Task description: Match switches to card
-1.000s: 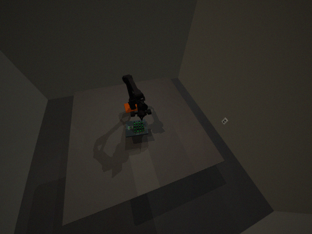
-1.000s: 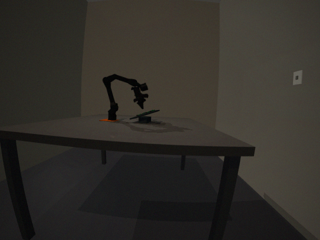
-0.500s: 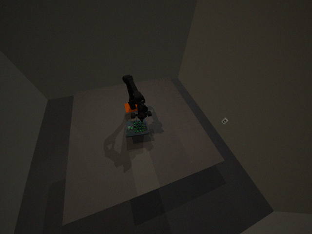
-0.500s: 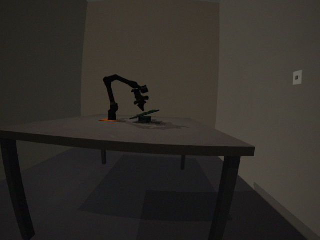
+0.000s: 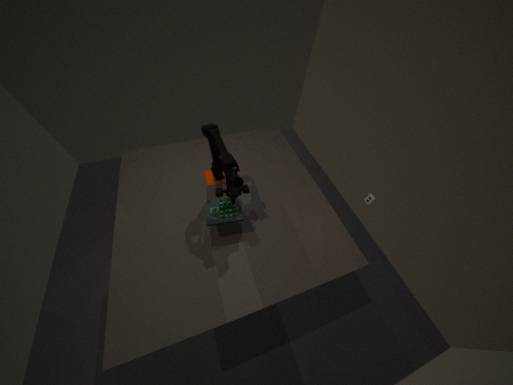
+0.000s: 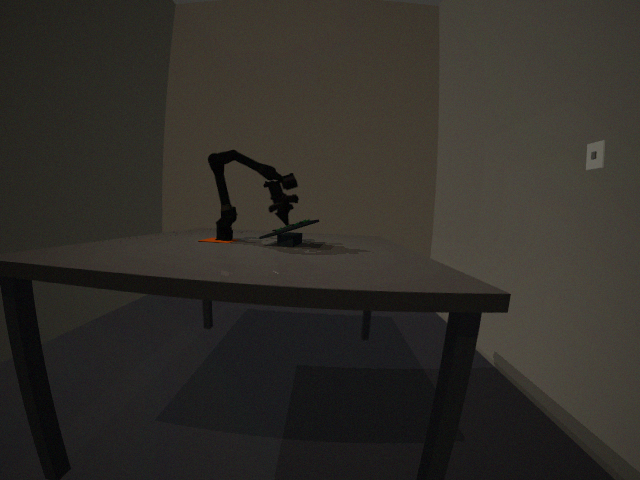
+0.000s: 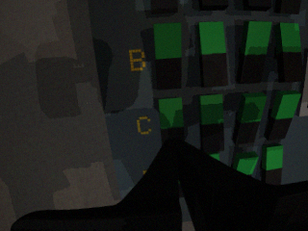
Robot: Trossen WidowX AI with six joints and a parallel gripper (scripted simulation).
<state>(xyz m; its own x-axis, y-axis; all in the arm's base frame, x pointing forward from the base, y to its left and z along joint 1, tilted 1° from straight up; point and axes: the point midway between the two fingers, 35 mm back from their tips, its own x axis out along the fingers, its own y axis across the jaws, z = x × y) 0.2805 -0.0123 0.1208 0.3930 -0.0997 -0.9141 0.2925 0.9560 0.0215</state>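
The tilted slate panel carries the grid of green and dark grey switches. My gripper is shut and empty. Its tips are over the panel, at the near, dark half of switch C1 in the wrist view; whether they touch cannot be told. Switch B1 is in the row beyond. The fingers hide much of row D, and row A is mostly cut off. The small card is on the panel beside the grid; its squares are too small to read.
An orange mat lies under the arm's base on the table. A dark block supports the panel. Neighbouring switches stand close around the fingertips. A pale outlet plate is on the wall.
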